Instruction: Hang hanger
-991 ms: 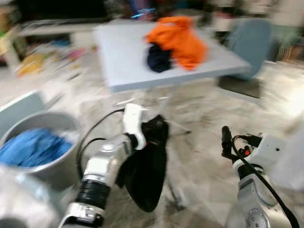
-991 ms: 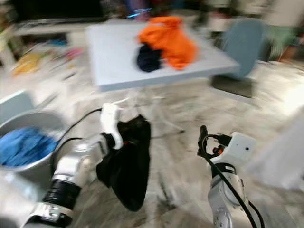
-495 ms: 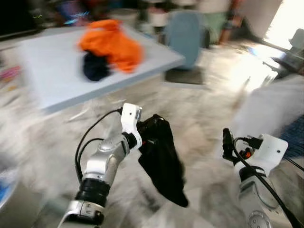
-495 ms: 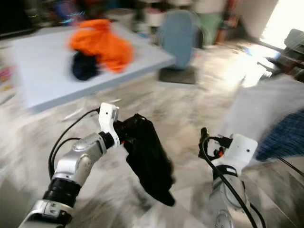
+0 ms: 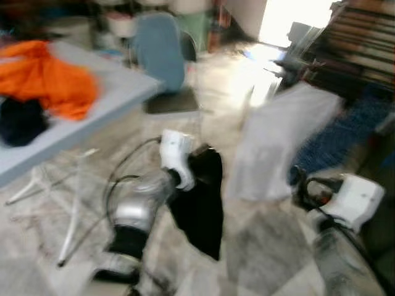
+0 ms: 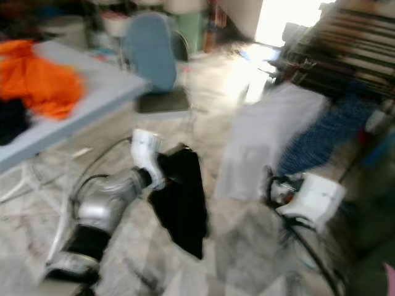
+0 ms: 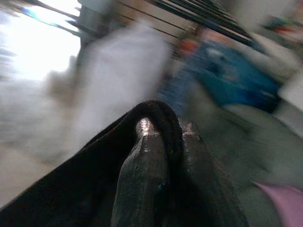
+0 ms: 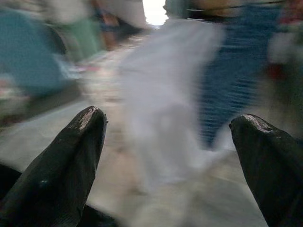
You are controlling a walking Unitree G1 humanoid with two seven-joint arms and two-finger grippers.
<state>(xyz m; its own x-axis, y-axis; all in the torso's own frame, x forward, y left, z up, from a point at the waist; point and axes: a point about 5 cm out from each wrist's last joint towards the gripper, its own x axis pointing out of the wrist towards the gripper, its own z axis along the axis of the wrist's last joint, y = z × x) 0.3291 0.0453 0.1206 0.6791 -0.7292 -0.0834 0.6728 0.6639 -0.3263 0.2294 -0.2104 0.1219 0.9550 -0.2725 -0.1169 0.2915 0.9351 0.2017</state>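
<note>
My left gripper (image 5: pixel 199 161) is raised in front of me, shut on the top edge of a black garment (image 5: pixel 203 209) that hangs down from it toward the floor. In the left wrist view the two fingers (image 7: pixel 142 161) are pressed together with a fold of the black cloth (image 7: pixel 71 189) over them. My right gripper (image 5: pixel 298 185) is held up at the right, open, with nothing between its fingers (image 8: pixel 71 156). Everything is blurred by motion, and I cannot make out a hanger.
A dark rack (image 5: pixel 358 43) stands at the right with a white garment (image 5: pixel 278 142) and a blue one (image 5: pixel 339 132) hanging on it. A grey table (image 5: pixel 92 111) at the left carries orange clothing (image 5: pixel 49 77). A blue chair (image 5: pixel 159 52) stands behind it.
The view has swung to the right: the table slid to the left edge and the rack with white and blue clothes came into sight. The left gripper keeps its hold on the black garment.
</note>
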